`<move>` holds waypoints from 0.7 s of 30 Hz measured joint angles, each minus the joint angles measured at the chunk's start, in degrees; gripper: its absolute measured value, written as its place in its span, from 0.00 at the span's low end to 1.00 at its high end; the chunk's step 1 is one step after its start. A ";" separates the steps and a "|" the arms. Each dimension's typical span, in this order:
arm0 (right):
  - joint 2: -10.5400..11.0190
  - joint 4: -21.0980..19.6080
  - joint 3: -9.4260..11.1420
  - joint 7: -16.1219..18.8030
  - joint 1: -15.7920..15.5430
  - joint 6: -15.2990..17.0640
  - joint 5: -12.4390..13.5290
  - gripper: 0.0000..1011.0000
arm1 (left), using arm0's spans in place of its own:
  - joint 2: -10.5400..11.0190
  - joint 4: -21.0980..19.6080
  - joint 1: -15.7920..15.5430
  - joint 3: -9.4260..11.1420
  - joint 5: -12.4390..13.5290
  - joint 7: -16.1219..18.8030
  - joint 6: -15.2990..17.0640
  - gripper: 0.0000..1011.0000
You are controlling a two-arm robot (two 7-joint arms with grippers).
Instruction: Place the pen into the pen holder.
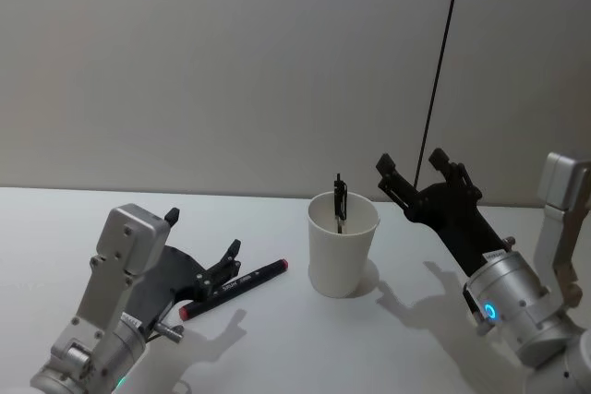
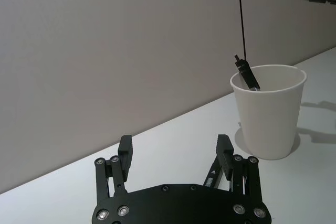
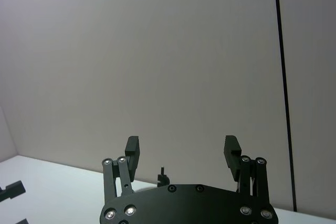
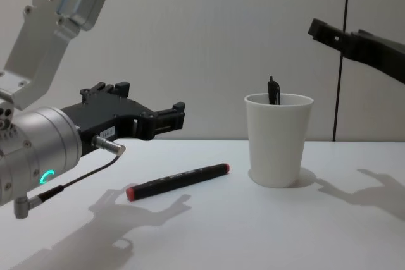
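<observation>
Left tool (image 1: 203, 232) is hanging low over the desk (image 1: 277, 348) with its fingers spread wide, holding nothing. A black marker (image 1: 235, 288) with a red end is lying flat on the desk just under this tool's fingertips, not touching them. A white paper cup (image 1: 342, 256) is standing upright farther ahead of the tool, and a thin black pen (image 1: 340, 200) is sticking up inside it. Right tool (image 1: 413, 161) is hanging higher up, also wide and empty, with the cup near and below its fingers.
</observation>
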 joint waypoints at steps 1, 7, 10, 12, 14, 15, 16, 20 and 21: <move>0.09 -0.22 -0.02 -0.16 -0.23 0.09 -0.13 0.99 | 0.00 0.00 0.00 0.00 0.00 0.00 0.00 0.99; 1.31 -3.33 -0.24 -2.36 -3.14 1.37 -2.05 0.99 | 0.00 0.00 0.00 0.00 0.00 0.00 0.00 0.99; 1.80 -4.57 -0.37 -3.30 -4.42 1.91 -2.80 0.99 | 0.00 0.00 0.00 0.00 0.00 0.00 0.00 0.99; 2.33 -5.90 -0.44 -4.25 -5.66 2.48 -3.59 0.99 | 0.00 0.00 0.00 0.00 0.00 0.00 0.00 0.99; 2.67 -6.76 -0.51 -4.87 -6.47 2.86 -4.13 0.99 | 0.00 0.00 0.00 0.00 0.00 0.00 0.00 0.99; 3.03 -7.70 -0.58 -5.50 -7.37 3.24 -4.68 0.99 | 0.00 0.00 0.00 0.00 0.01 0.00 0.00 0.99; 3.19 -8.10 -0.62 -5.81 -7.79 3.43 -4.94 0.99 | 0.00 0.00 0.00 0.00 0.00 0.00 0.00 0.99; 4.04 -10.25 -0.77 -7.36 -9.83 4.28 -6.21 0.99 | 0.00 0.00 0.00 0.00 0.00 0.00 0.00 0.99; 4.36 -11.09 -0.83 -7.92 -10.60 4.59 -6.67 0.99 | 0.00 0.00 0.00 0.00 0.00 0.00 0.00 0.99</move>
